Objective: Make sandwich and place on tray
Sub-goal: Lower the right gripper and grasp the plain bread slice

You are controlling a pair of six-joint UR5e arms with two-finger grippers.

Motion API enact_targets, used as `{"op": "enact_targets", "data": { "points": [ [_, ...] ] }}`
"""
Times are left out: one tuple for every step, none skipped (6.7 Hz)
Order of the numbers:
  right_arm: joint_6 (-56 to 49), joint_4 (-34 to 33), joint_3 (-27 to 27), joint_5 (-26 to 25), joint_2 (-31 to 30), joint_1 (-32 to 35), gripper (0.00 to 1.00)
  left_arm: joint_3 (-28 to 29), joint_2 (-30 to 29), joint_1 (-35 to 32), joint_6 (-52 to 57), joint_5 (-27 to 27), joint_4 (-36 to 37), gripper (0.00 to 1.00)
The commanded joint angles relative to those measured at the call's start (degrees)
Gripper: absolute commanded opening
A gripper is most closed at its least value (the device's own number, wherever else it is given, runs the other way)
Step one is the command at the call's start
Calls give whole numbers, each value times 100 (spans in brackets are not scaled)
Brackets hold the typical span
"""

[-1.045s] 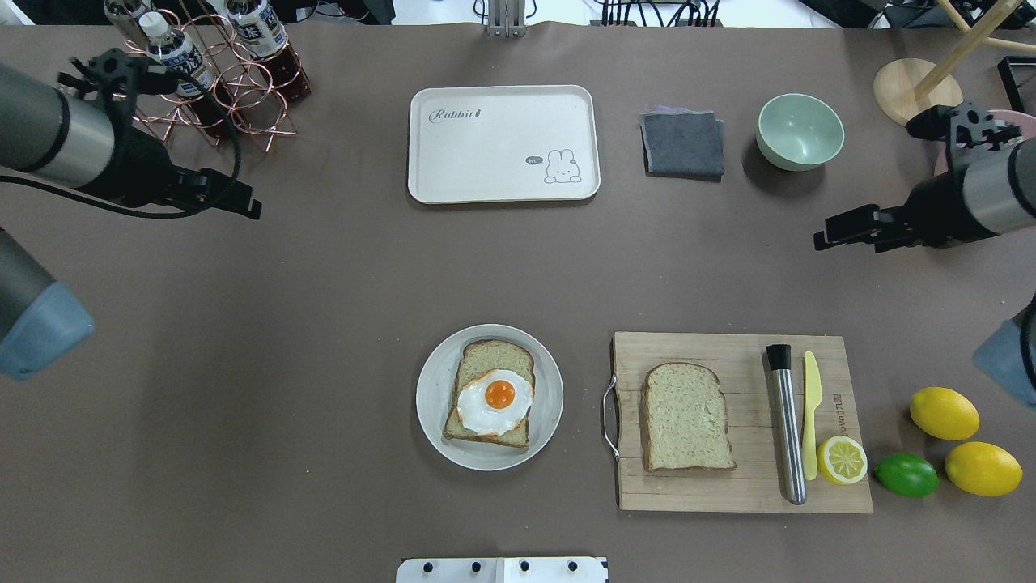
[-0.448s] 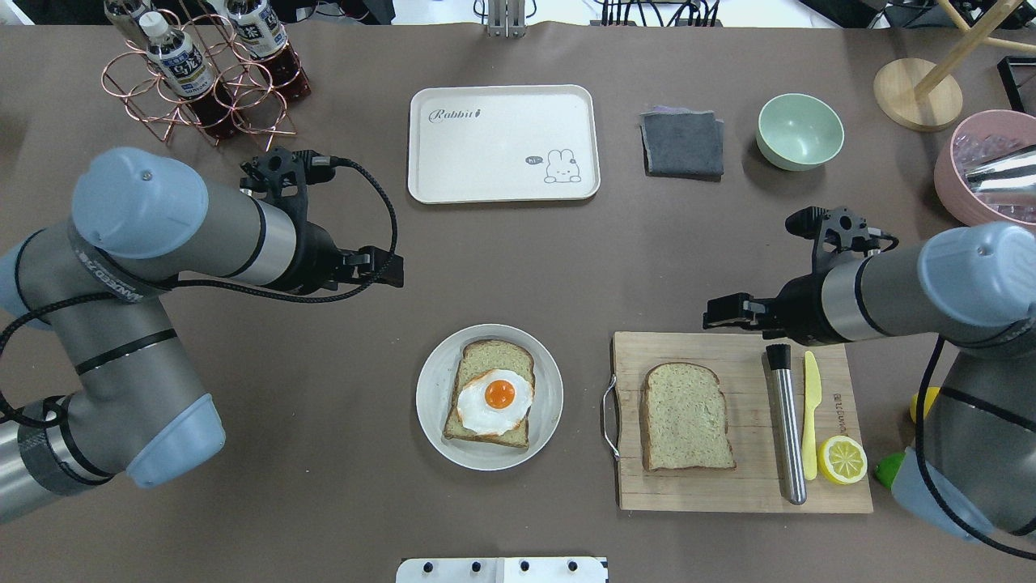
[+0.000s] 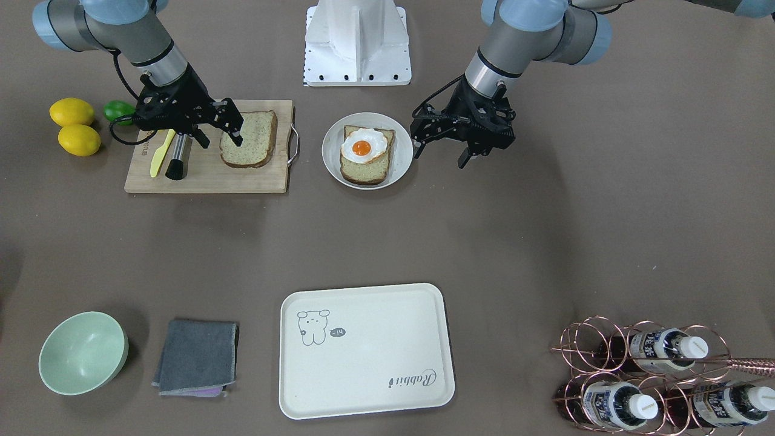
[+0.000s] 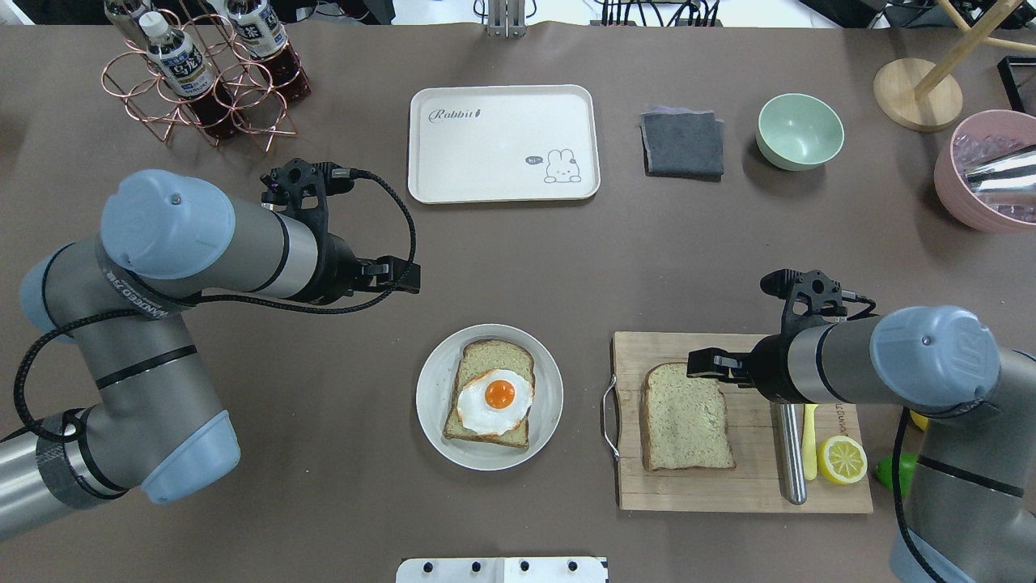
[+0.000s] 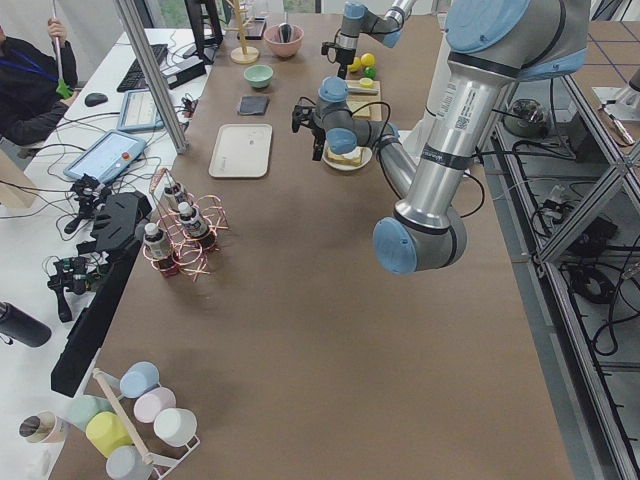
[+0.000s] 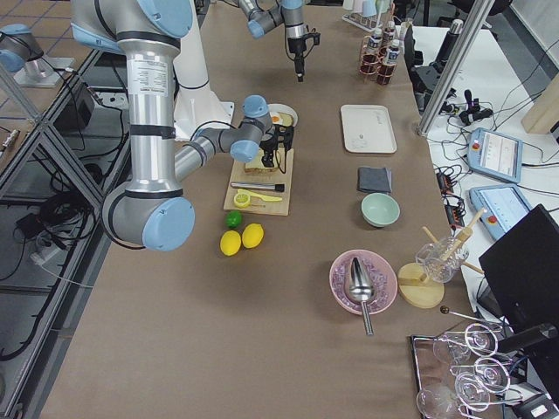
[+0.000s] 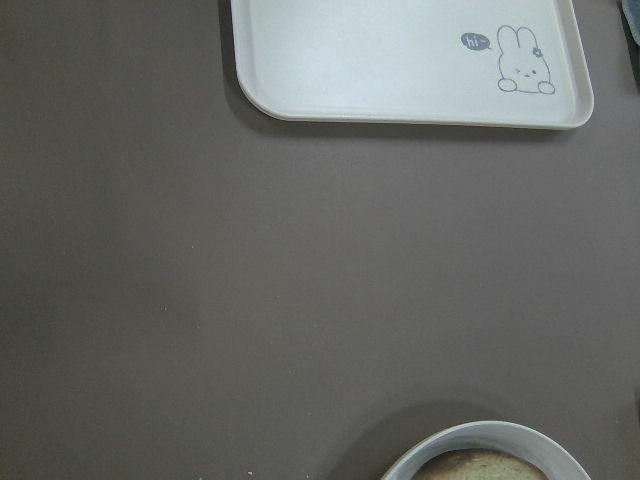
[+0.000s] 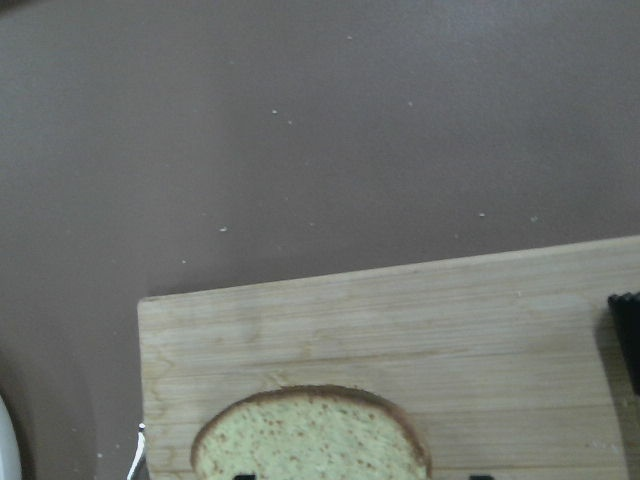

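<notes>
Both arms are swinging in since the earlier frame. Right end effector (image 4: 694, 366) is now hovering over the far crust of the loose bread slice (image 4: 686, 421) on the cutting board (image 4: 712, 490), jaws spread wide. Slice is lying just near of it, long axis running near-far, so the right arm is clearly closer. Left end effector (image 4: 407, 277), also wide, is hanging far-left of the plate (image 4: 429, 405) carrying the egg-topped slice (image 4: 495, 360). Far centre, the tray (image 4: 502, 142) is sitting well apart from both slices.
</notes>
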Motion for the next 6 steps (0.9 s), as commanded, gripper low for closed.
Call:
{"op": "enact_targets", "data": {
  "points": [
    [23, 894, -219, -72, -451, -146, 72, -8, -12, 5, 4, 72, 0, 97],
    [40, 970, -343, -90, -349, -181, 72, -8, -12, 13, 4, 72, 0, 97],
    [49, 970, -344, -124, -322, -181, 69, -8, -12, 5, 13, 72, 0, 97],
    [23, 962, -388, -186, -243, -277, 67, -8, -12, 13, 22, 72, 0, 97],
    [-3, 944, -571, -186, -86, -313, 67, 1, -12, 13, 22, 72, -9, 97],
    [-12, 944, -642, -186, -23, -313, 67, 1, -3, 5, 22, 72, 0, 97]
  ]
}}
